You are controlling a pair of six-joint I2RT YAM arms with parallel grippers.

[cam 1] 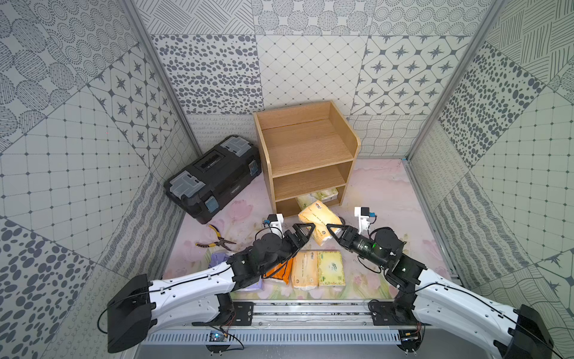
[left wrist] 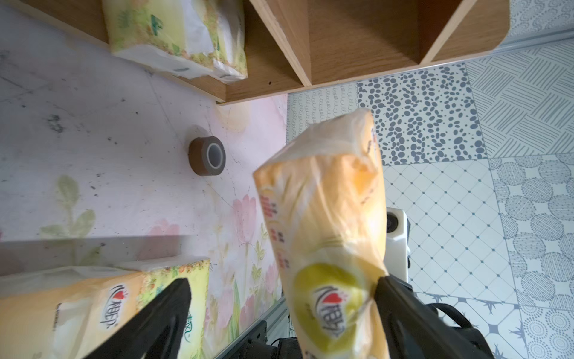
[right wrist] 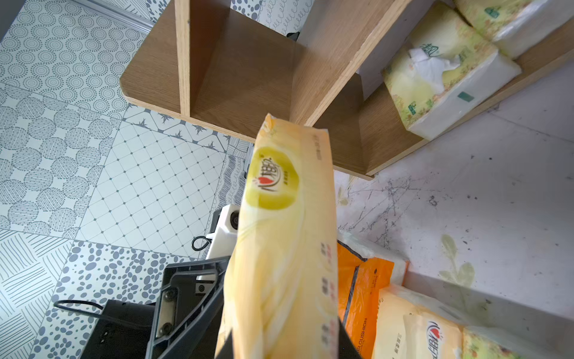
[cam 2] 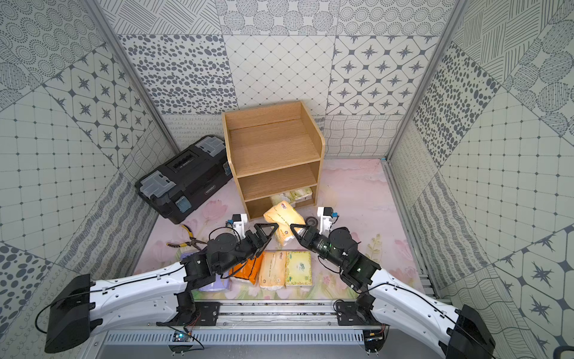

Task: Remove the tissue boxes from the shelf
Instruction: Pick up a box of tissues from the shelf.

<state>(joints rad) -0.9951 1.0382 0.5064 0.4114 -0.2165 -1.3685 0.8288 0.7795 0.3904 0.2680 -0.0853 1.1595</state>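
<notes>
Right in front of the shelf (cam 1: 298, 146), centre of the frame in both top views, a cream pack (cam 1: 316, 217) hangs in the air, pinched at its near end by the right fingers (cam 1: 337, 231). Left fingers (left wrist: 174, 298) are spread wide either side of it, not clamping anything.

Progress-wise I'd say well past halfway. Top and middle tiers are bare. Bottom tier still has two green packs (right wrist: 444, 71) (right wrist: 512, 25) side by side, so those are what's left, plus setting this one down.

Already out, in a row on the worktop (cam 1: 388, 192) at lower middle of the frame: one orange pack (right wrist: 360, 289), another cream pack (cam 1: 306, 269), a third green pack (cam 1: 331, 268), and lavender (cam 1: 217, 258) poking out from under the left arm. Looks like two lavender ones, but the arm covers too much to be sure. So roughly five down, one in the air, two to go.

Other bits, one each: toolbox (cam 1: 214, 177) at left of the shelf, pliers (cam 1: 217, 241) below it, tape roll (left wrist: 207, 155) off the shelf's corner.
</notes>
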